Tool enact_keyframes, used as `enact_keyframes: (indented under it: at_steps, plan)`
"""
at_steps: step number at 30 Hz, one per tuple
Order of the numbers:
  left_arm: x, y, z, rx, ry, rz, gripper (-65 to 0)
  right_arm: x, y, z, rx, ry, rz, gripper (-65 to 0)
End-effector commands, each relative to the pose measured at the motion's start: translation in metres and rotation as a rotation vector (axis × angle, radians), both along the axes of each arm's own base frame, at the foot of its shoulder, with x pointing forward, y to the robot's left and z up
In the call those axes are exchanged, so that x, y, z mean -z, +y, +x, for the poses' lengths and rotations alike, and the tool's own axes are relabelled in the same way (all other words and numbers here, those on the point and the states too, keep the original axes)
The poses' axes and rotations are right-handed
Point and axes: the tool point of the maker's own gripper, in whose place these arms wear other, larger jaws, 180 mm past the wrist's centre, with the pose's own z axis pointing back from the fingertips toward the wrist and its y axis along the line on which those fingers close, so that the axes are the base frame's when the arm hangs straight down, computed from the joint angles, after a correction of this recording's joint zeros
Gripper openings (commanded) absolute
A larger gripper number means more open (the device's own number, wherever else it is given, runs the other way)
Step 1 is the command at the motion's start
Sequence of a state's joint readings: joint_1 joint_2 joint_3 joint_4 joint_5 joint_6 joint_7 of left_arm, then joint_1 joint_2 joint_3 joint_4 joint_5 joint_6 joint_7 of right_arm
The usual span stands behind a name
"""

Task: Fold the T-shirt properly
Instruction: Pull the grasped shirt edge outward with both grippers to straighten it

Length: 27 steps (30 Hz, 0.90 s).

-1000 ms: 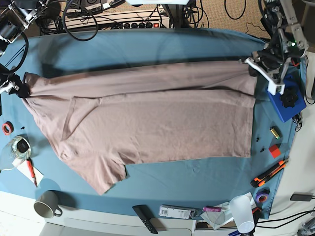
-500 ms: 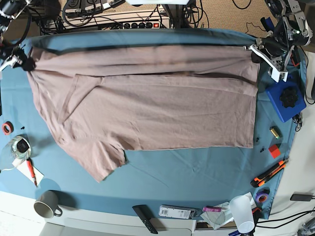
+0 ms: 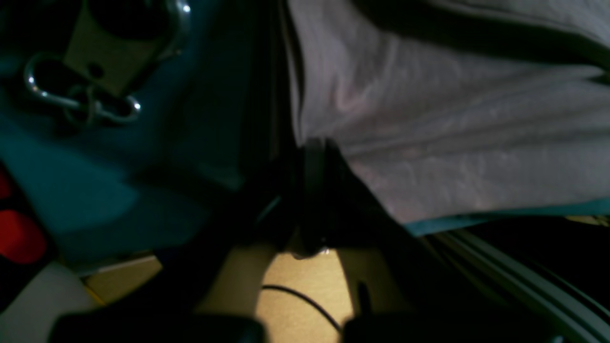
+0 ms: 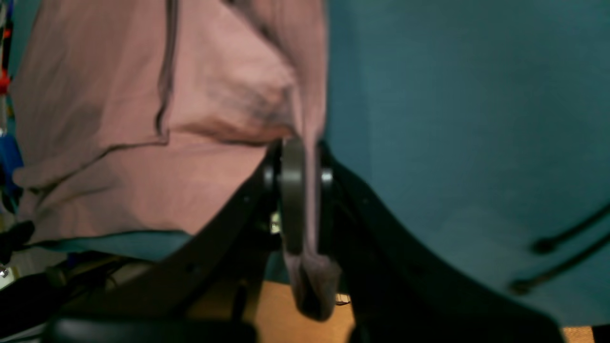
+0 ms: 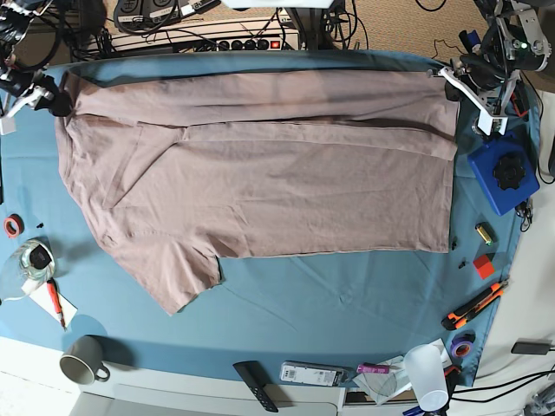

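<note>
Along the near edge of the surface (image 5: 347,321), a grey mug (image 5: 82,360), a black remote (image 5: 256,386) and a clear plastic cup (image 5: 427,371) are sitting partly cut off or crowded together, and the small items around them are too tiny to name. The teal cloth is covering most of the surface.

The T-shirt (image 5: 277,191) is lying across the middle and far half, its long axis running side to side. Its hem is pointing toward the base view's right, its shoulders toward the left. One sleeve is spreading toward the near left corner. The far strip of fabric is being held taut between the two arms, casting a dark shadow line beneath it.

The right gripper (image 4: 305,190) is pinching a bunched shoulder corner, jaws pressed together on the cloth, with a tuft hanging below them. The left gripper (image 3: 312,200) is sitting in deep shadow in its wrist view; its jaws are pressed together at the shirt's hem corner, the fabric seeming to run into them.

A blue box (image 5: 503,178) is resting by the right edge. Beyond the far edge, cables and a power strip (image 5: 251,42) are lying on the floor.
</note>
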<state>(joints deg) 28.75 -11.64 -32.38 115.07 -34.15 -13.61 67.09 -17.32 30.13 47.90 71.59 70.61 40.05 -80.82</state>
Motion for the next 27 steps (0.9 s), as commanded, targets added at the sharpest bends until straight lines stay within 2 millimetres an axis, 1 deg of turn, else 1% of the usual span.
enact_keyframes:
  at_steps: [1,9,14,17,21,27]
  plan:
    - [-0.006,0.006,0.001,0.005,-0.011,0.023,-65.0,-0.017,-0.007,0.010,-0.009,-0.046,-0.039,-65.0]
    - [-0.006,0.006,0.001,0.005,-0.011,0.023,-65.0,-0.011,-0.009,0.006,-0.017,-0.007,-0.079,-65.0]
    - [-0.005,0.008,0.000,0.004,-0.007,0.036,-65.0,-0.011,-0.009,0.005,-0.017,-0.006,-0.080,-65.0]
    - [-0.004,0.013,-0.001,0.004,0.005,0.064,-65.0,-0.005,-0.014,-0.001,-0.019,0.039,-0.113,-65.0]
    - [-0.004,0.012,-0.001,0.003,0.002,0.061,-65.0,0.000,-0.018,-0.006,-0.021,0.077,-0.141,-65.0]
    - [-0.005,0.012,0.002,0.001,-0.016,0.062,-65.0,0.000,-0.018,-0.005,-0.021,0.073,-0.139,-65.0]
